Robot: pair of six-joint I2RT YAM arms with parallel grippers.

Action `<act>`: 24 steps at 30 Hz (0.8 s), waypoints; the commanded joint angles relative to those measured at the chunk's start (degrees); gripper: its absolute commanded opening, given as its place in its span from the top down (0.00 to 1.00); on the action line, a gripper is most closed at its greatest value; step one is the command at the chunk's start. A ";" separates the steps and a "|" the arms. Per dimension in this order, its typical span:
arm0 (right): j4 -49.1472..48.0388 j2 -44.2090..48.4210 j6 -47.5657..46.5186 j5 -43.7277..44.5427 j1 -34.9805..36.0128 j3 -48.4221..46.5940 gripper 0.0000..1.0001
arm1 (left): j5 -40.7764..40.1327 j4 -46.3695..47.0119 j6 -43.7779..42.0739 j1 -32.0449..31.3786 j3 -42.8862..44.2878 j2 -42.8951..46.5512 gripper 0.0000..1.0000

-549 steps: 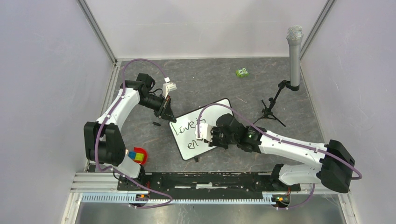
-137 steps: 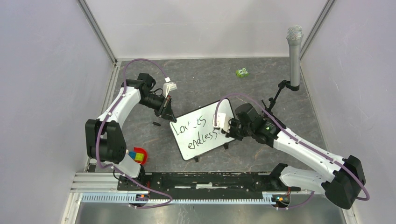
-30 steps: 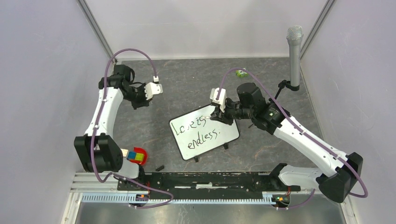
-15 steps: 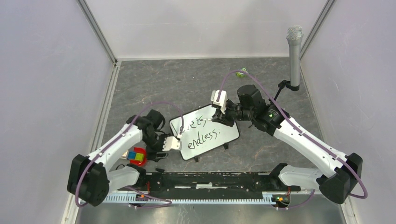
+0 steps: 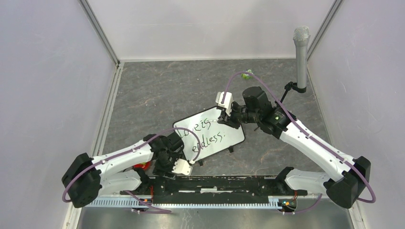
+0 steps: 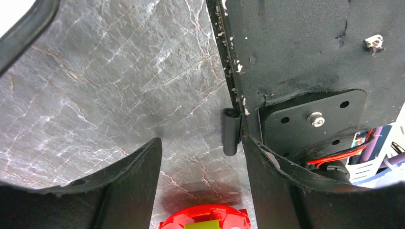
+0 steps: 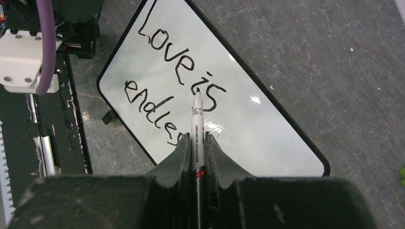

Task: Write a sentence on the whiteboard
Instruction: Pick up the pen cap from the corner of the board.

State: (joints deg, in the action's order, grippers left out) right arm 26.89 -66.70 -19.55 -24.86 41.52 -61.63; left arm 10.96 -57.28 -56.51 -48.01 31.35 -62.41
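The whiteboard [image 5: 232,134] lies tilted at the table's centre, and the sentence [image 5: 208,140] "Love is endless." runs across it in two black lines. My right gripper [image 5: 225,120] hovers over the board's far right part, shut on a white marker [image 7: 197,119] whose tip points at the "is" of the sentence [image 7: 165,50] on the whiteboard [image 7: 272,138]. My left gripper [image 6: 203,143] is open, low over the floor near the board's near-left corner. A small black cap-like cylinder [image 6: 232,138] lies just ahead of its right finger. In the top view the left gripper [image 5: 165,168] sits by the base rail.
A red bowl with a coloured cube [image 6: 205,222] lies just to the left of the left jaws. The black base rail [image 5: 224,183] runs along the near edge. A microphone on a stand [image 5: 301,47] rises at the far right, and a small green object [image 5: 247,74] lies at the back.
The left arm has swung from the board's left edge down to the near edge beside the board, and its jaws have opened. The right arm with the marker has risen and moved a little sideways.
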 commanded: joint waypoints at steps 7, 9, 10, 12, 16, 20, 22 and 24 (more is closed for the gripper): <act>-0.35 -0.23 -0.49 1.18 -0.21 -0.18 1.00 | -6.69 5.19 8.24 -8.80 -1.17 -2.41 0.43; -0.35 -0.19 -0.49 1.14 -0.21 -0.21 1.00 | -7.57 6.12 9.40 -8.84 -1.17 -2.17 0.49; -0.35 -0.18 -0.57 1.18 -0.28 -0.16 1.00 | -9.12 7.49 10.24 -8.80 -1.44 -1.72 0.53; -0.35 -0.31 -0.58 1.09 -0.30 -0.03 1.00 | -12.24 9.74 11.23 -8.77 -1.99 -0.93 0.60; -0.03 -0.86 -0.66 0.96 -0.30 -0.61 1.00 | -11.22 10.07 12.92 -8.68 -0.57 -3.01 0.64; 0.18 -0.88 -0.75 0.96 -0.30 -0.91 1.00 | -11.24 10.25 11.59 -8.77 -0.05 -5.76 0.59; 0.37 -0.80 -0.75 1.12 -0.30 -0.90 1.00 | -8.42 9.28 11.71 -8.75 1.37 -6.99 0.59; 0.42 -0.85 -0.92 1.39 -0.30 -0.93 1.00 | -7.30 8.25 11.44 -8.77 2.34 -8.97 0.62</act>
State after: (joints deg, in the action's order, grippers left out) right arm 27.75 -67.57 -19.79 -23.90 41.50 -61.63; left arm 1.26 -51.09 -46.28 -56.62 31.77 -68.42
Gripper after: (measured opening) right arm 0.157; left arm 0.407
